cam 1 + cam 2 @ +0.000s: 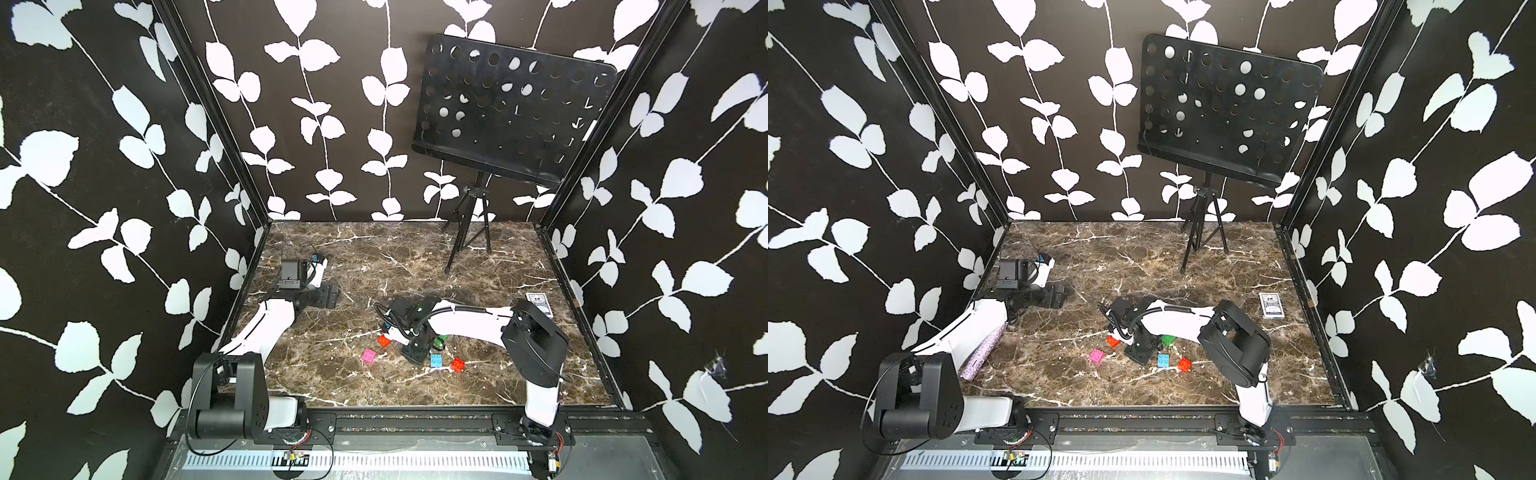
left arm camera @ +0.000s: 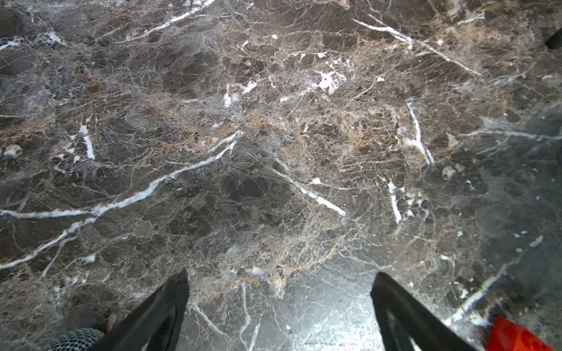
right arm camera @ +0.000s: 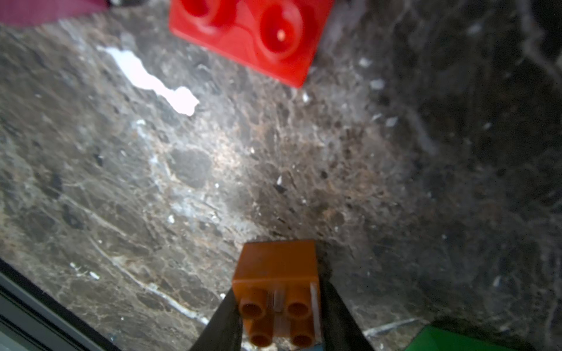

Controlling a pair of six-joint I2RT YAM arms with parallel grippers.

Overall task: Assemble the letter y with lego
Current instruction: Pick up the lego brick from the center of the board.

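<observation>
Zero bricks joined on bench point(image 1: 415, 257). Left tool point(image 2: 279, 279) spread, empty, over bare bench; right tool point(image 3: 276, 304), lower centre, pinches orange brick point(image 3: 276, 261). Loose around it: green brick point(image 1: 1168, 340), pink brick point(image 1: 369, 356), blue brick point(image 1: 436, 360), left red brick point(image 1: 385, 341), right red brick point(image 1: 457, 365). Entire letter y left.

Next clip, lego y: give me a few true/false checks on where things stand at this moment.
1. The right gripper clamps the orange brick. True.
2. The left gripper holds a brick. False: it is open and empty.
3. The pink brick lies on the table, touching no other brick. True.
4. The y is already built. False: the pink brick, the blue brick and a red brick lie apart.
</observation>
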